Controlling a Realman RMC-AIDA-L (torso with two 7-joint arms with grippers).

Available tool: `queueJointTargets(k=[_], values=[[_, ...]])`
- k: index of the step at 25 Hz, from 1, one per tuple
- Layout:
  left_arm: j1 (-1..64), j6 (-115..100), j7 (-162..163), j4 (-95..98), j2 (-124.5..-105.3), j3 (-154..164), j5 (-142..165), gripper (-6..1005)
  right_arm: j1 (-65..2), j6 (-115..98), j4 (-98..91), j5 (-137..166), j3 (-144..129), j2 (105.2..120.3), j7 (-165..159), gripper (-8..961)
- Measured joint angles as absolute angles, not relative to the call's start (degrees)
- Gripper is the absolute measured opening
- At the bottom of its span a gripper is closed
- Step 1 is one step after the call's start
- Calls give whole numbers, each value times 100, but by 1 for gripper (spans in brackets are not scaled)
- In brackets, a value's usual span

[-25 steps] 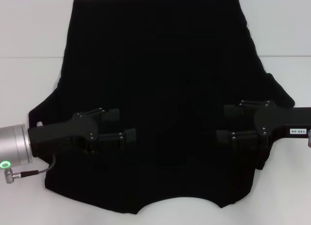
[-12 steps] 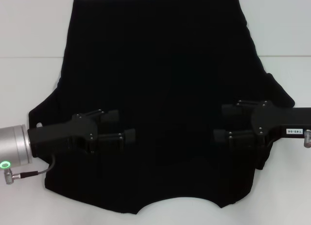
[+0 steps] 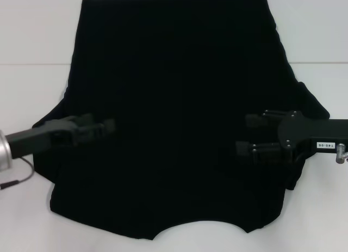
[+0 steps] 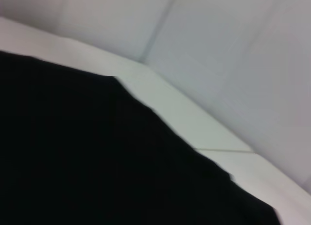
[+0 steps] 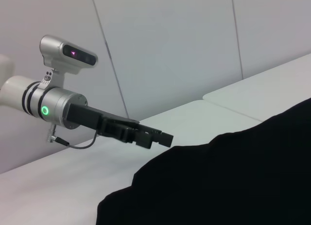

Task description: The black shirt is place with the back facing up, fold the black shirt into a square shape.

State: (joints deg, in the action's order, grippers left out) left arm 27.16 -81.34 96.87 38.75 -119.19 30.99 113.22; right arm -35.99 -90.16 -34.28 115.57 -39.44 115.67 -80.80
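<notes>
Right jaws: the black hard-jointed right gripper (image 3: 246,135) is hovering over the shirt's right side by the sleeve, its two fingers (image 3: 255,120) standing apart with only shirt cloth seen between them; they are gripping nothing.
Left jaws: the black left gripper (image 3: 106,127) is sitting at the shirt's left sleeve edge; in the head view it is too smeared to tell whether the jaws are parted. In the right wrist view (image 5: 155,137) it is raised clear of the cloth, and the jaws are open with nothing in them.
Right arm pose: it is reaching in level from the right edge, pointing toward the shirt's middle, a white label showing on its black link.
Left arm pose: it is reaching in from the left edge, slanting slightly upward in the head view; its silver cuff is partly showing there, its green ring light (image 5: 45,110) only in the right wrist view.
Task thing: the large plain black soft cloth T-shirt (image 3: 179,99) is lying spread flat on the white table (image 3: 32,34), curved neckline toward the robot, hem at the far side.
Head view only: the whole shirt outline and both sleeves.
Left wrist view only: a shirt edge (image 4: 73,152) against the white table and a pale wall behind; no fingers are showing.
</notes>
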Motion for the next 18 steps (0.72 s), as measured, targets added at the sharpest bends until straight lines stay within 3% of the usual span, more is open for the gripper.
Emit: queueJointTargets(k=[18], values=[[2780, -7447, 12822, 5323, -11817, 2652, 13722, 928, -3735, -8718, -3428, 11558, -3928, 11842, -8085, 901]])
